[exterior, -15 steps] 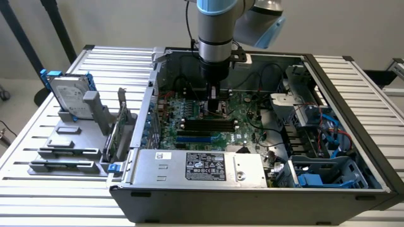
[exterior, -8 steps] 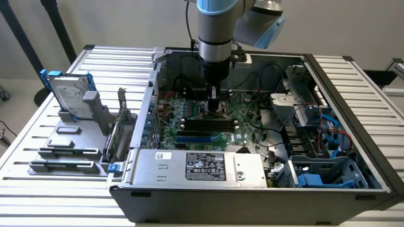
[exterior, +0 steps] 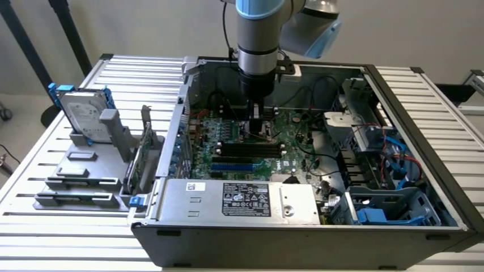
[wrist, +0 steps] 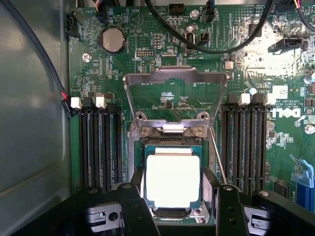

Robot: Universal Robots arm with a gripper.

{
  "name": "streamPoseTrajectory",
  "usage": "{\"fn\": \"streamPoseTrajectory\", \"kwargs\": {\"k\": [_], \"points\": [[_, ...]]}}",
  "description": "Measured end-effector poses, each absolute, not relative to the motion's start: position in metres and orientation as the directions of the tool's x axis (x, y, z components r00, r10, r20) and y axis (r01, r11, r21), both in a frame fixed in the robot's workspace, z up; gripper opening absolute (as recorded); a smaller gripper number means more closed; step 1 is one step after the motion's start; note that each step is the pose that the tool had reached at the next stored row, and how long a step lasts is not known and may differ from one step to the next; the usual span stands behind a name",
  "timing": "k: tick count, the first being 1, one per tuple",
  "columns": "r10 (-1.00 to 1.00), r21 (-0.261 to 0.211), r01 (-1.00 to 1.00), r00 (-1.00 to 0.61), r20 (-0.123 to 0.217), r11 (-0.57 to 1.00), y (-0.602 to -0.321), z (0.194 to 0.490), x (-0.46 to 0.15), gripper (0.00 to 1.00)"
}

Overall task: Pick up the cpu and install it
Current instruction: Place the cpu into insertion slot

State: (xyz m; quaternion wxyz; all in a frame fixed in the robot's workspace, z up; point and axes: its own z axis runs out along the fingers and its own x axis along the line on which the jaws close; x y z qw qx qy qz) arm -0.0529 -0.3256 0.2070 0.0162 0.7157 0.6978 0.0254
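End effector [wrist: 173,209] fingers straddling cpu [wrist: 173,178], contact with its side edges unclear; cpu seated square within socket frame [wrist: 173,132], memory slots [wrist: 101,147] close alongside.

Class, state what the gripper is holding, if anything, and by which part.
Cannot be told: the gripper straddles the cpu at the socket, but contact with its side edges is unclear.

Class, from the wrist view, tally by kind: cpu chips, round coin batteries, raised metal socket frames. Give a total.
cpu: 1
coin battery: 1
raised socket frame: 1
Total: 3
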Motion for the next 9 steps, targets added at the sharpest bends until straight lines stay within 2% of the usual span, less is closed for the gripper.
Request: {"fn": "streamPoseTrajectory", "kwargs": {"k": [9], "points": [[1.0, 0.059, 0.998, 0.025, 0.014, -0.026, -0.3243, 0.2045, -0.0519, 0.55]]}}
